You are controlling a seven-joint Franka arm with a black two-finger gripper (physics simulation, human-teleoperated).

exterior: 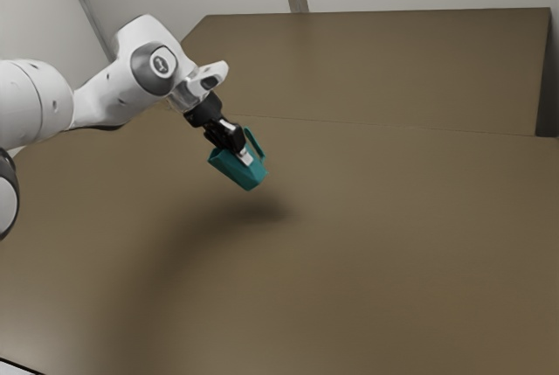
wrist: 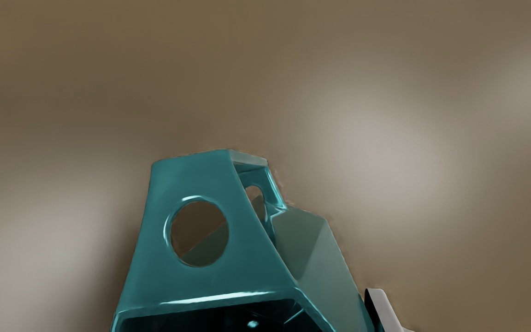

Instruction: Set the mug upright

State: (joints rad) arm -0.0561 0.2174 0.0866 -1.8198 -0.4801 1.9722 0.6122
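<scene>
The exterior view shows the jaws (exterior: 244, 156) holding the teal mug (exterior: 249, 177) tilted over the brown table (exterior: 376, 244), while the wrist view gives its round hole and dark hollow, the hollow cut off by the frame, one fingertip (wrist: 382, 305) against the wall, the other hidden.

We see one teal mug (exterior: 229, 168), glossy and angular in shape, with its handle (exterior: 255, 144) toward the exterior view's upper right. A large round hole shows through one broad face. It is held in the gripper (exterior: 244, 157), tilted rather than upright, its dark, open mouth facing back toward the hand in our wrist view.
</scene>
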